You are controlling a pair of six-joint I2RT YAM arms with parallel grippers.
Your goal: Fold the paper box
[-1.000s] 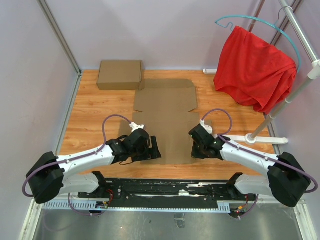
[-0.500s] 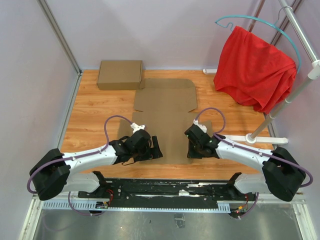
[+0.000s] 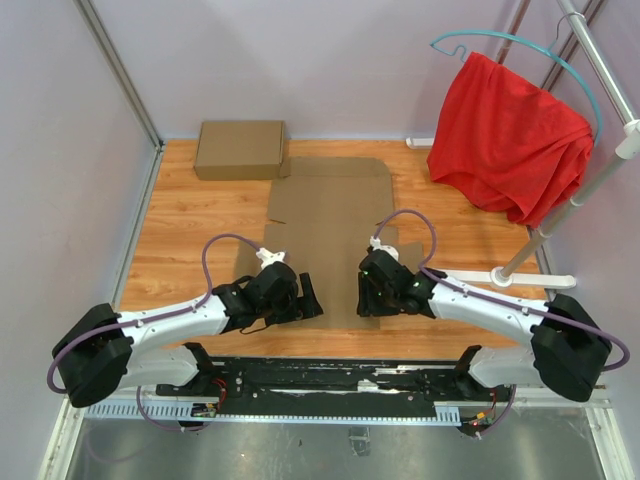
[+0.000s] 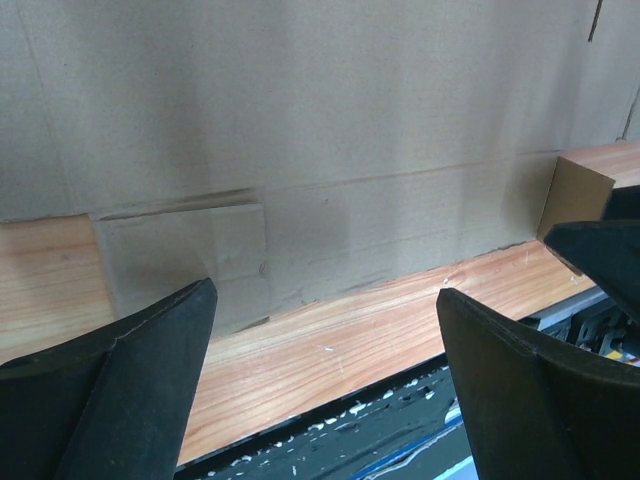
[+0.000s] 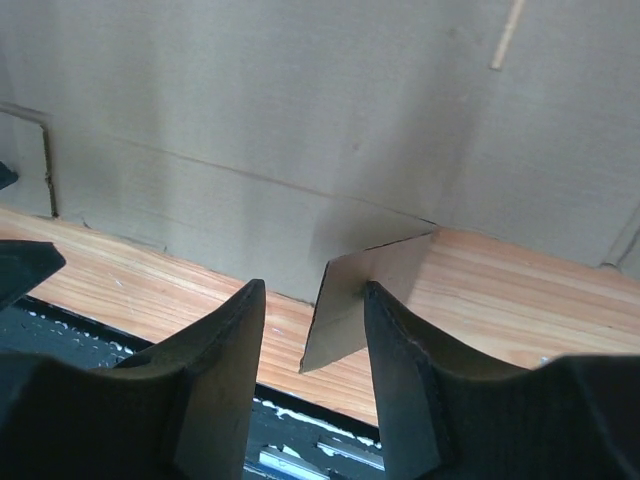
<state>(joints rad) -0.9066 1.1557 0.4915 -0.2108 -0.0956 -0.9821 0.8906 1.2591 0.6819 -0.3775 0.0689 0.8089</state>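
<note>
The paper box [image 3: 330,215] lies as a flat brown die-cut sheet in the middle of the wooden table. My left gripper [image 3: 308,298] hovers at the sheet's near-left corner. In the left wrist view it [image 4: 325,290] is wide open with nothing between the fingers, over the sheet [image 4: 330,120] and its flat corner flap [image 4: 185,255]. My right gripper [image 3: 365,295] is at the sheet's near-right edge. In the right wrist view it [image 5: 312,287] is open, with a small raised flap [image 5: 350,300] of the sheet [image 5: 300,100] standing between the fingers, against the right one.
A second, fully formed brown box [image 3: 240,149] sits at the back left. A red cloth [image 3: 510,140] hangs from a rack at the right, whose white foot [image 3: 530,280] rests on the table. The black rail [image 3: 330,375] runs along the near edge.
My right gripper has slid left along the sheet's near edge and gone from shut to open around the raised flap. The left gripper has barely shifted and stays open.
</note>
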